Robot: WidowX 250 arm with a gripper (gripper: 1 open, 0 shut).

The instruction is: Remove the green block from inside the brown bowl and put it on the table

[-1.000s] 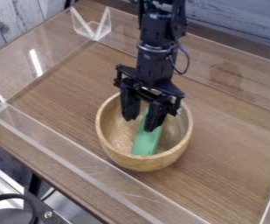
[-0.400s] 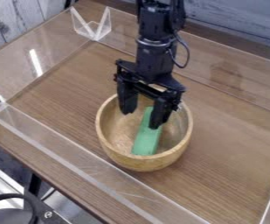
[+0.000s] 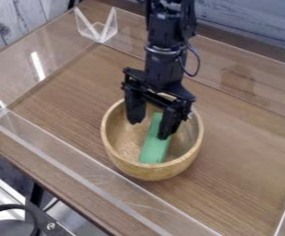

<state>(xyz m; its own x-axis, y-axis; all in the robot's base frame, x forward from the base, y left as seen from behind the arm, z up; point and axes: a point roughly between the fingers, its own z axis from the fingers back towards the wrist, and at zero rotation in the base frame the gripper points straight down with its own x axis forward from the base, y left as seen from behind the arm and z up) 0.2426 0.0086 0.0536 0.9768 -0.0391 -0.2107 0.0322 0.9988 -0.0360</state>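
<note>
The green block (image 3: 156, 145) leans inside the brown bowl (image 3: 121, 148), its lower end toward the near wall. My gripper (image 3: 153, 121) points down into the bowl, its black fingers (image 3: 135, 109) spread wide on either side of the block's upper end. The jaws are open and I see no contact with the block. The block's top end is partly hidden behind the fingers. The bowl stands on the table (image 3: 71, 97), near its front middle.
Low clear acrylic walls (image 3: 58, 175) edge the tabletop at the front and left. A clear acrylic stand (image 3: 98, 26) sits at the far left corner. Dark cables (image 3: 16, 221) lie below the front edge.
The jaws have spread slightly wider around the block. The arm has stayed in place over the bowl, and the block has not moved.
</note>
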